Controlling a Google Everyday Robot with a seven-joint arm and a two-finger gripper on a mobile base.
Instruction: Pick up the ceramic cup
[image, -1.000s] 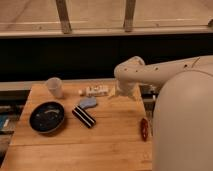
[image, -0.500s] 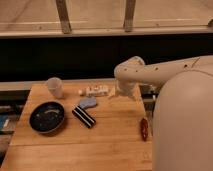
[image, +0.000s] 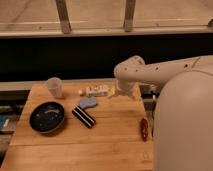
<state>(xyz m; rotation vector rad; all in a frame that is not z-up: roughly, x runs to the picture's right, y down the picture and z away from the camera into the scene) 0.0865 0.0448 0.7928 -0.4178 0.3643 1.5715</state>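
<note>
Right now the cup (image: 54, 86) stands upright at the back left corner of the wooden surface (image: 100, 147), just behind the black bowl (image: 47, 116). The tool (image: 119, 93) hangs well apart from it, near the back edge beside a small white packet (image: 96, 90). It is open, and nothing seems held. The reach should likely travel left along the back edge, above the packet, then drop over the cup's rim while staying clear of the bowl, since the light cup may tip if nudged.
</note>
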